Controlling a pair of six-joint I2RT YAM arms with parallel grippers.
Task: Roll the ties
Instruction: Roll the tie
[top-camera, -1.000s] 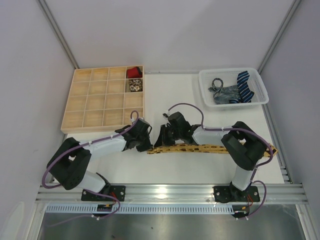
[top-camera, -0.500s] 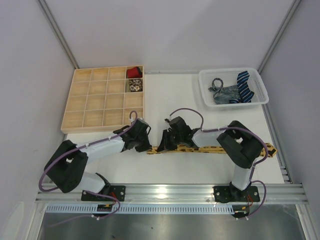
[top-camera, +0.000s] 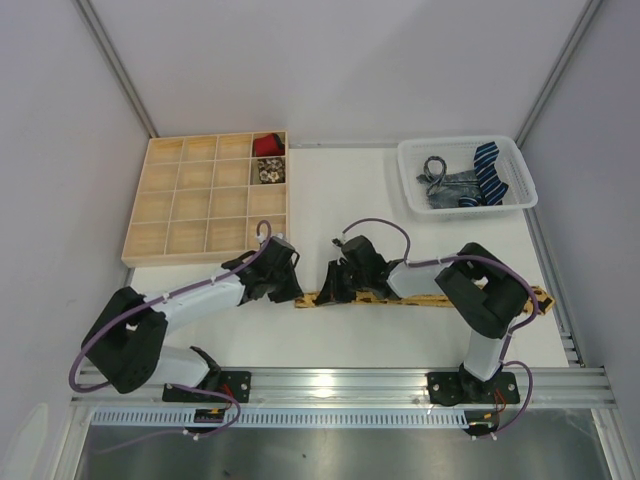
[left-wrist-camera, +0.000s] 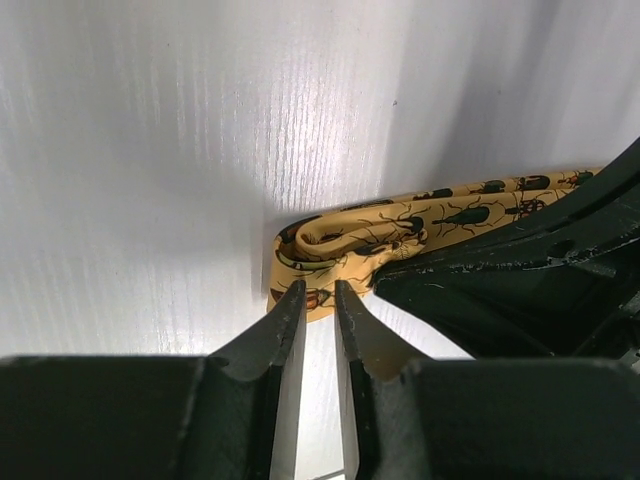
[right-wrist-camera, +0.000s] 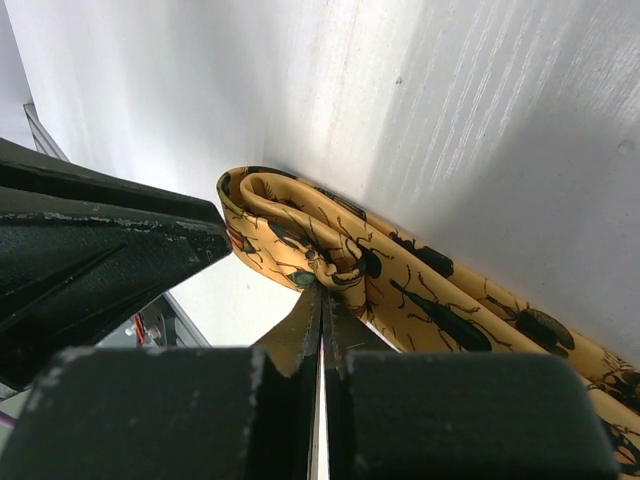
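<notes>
On the table (top-camera: 330, 190) the tie (top-camera: 440, 298) is lying left to right, its rolled end (left-wrist-camera: 330, 240) pointing left, sitting between both arms. The right gripper (right-wrist-camera: 322, 292) is pinching the roll, jaws closed, and the left gripper (left-wrist-camera: 318, 292), narrowly parted, is touching its outer edge.

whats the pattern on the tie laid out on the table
The tie is mustard yellow, printed with dark beetle-like insects; clearest in the right wrist view.

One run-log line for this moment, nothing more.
yellow tie: end folded over, rest laid out | left pincer: slightly open at fold | right pincer: shut on tie
</notes>
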